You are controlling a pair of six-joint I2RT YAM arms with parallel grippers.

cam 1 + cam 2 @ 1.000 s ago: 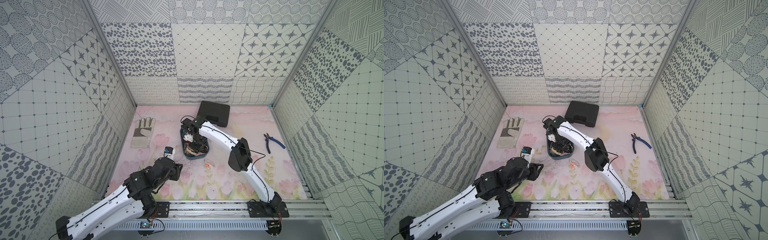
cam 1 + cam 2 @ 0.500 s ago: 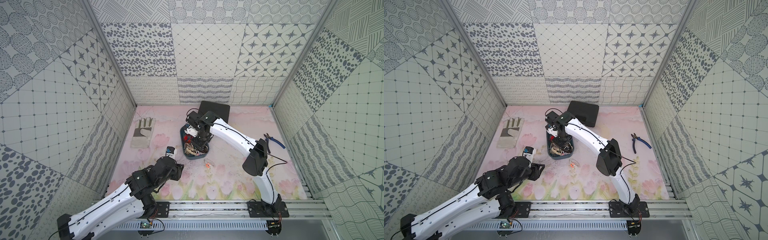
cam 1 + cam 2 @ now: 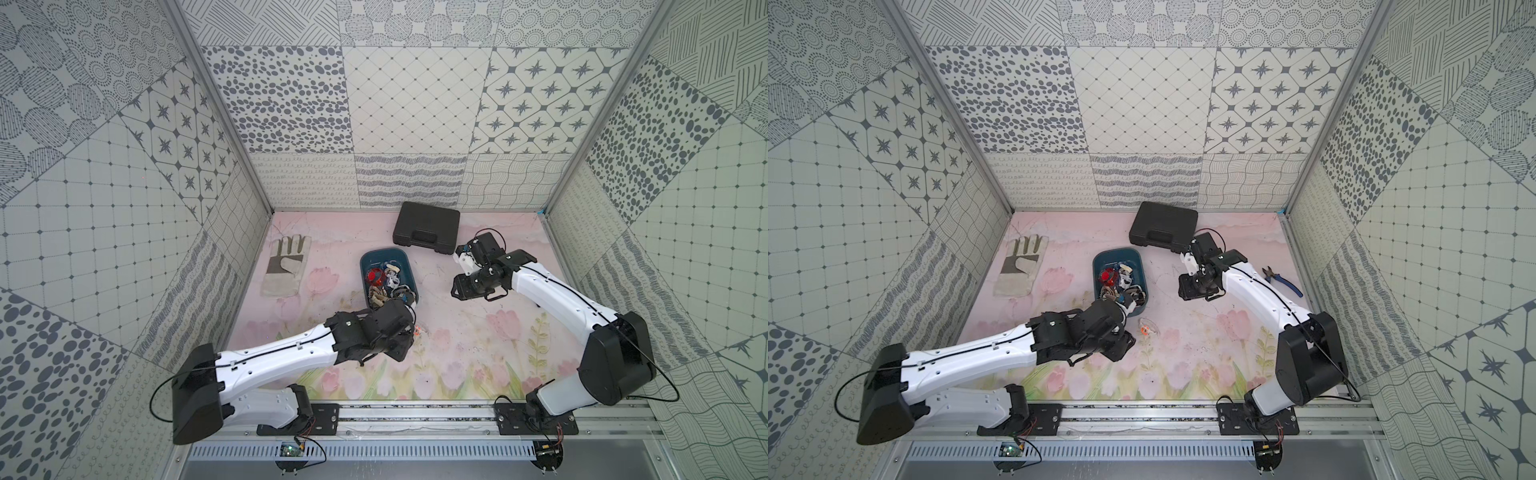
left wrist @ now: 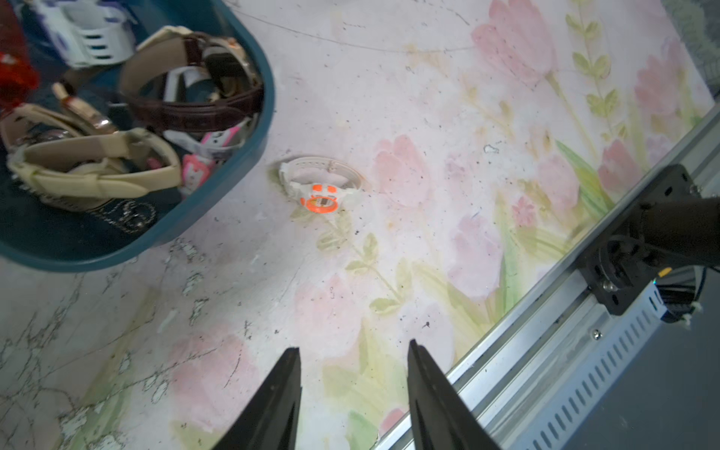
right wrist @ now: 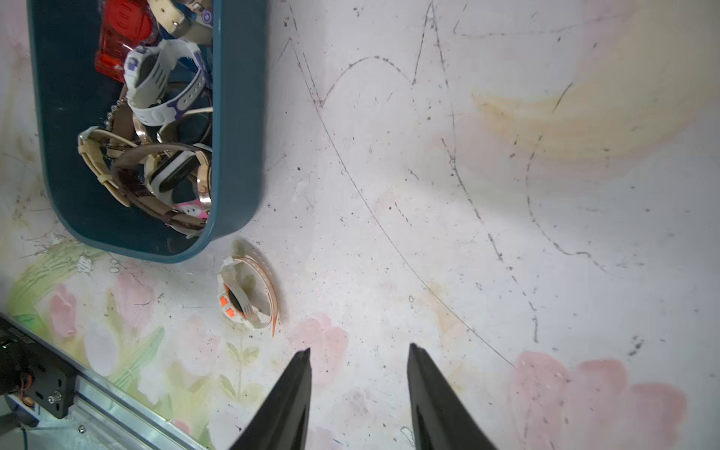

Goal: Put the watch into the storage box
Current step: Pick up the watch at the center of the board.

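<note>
I see the watch [image 4: 317,187] on its side on the tabletop [image 4: 389,78], just beside the storage box [image 4: 249,156] – not yet in. L end effector [image 4: 352,350] released, empty, aimed at watch – likely pre-grasp. R end effector [image 5: 358,350] also released, empty, held apart, prob. for clearance.

Storage box [image 4: 268,109]: both wrist views cut it off; the left arm [image 3: 282,357] covers its near end in both top views.
Watch [image 3: 417,331]: in a top view we make out only an orange speck.
</note>
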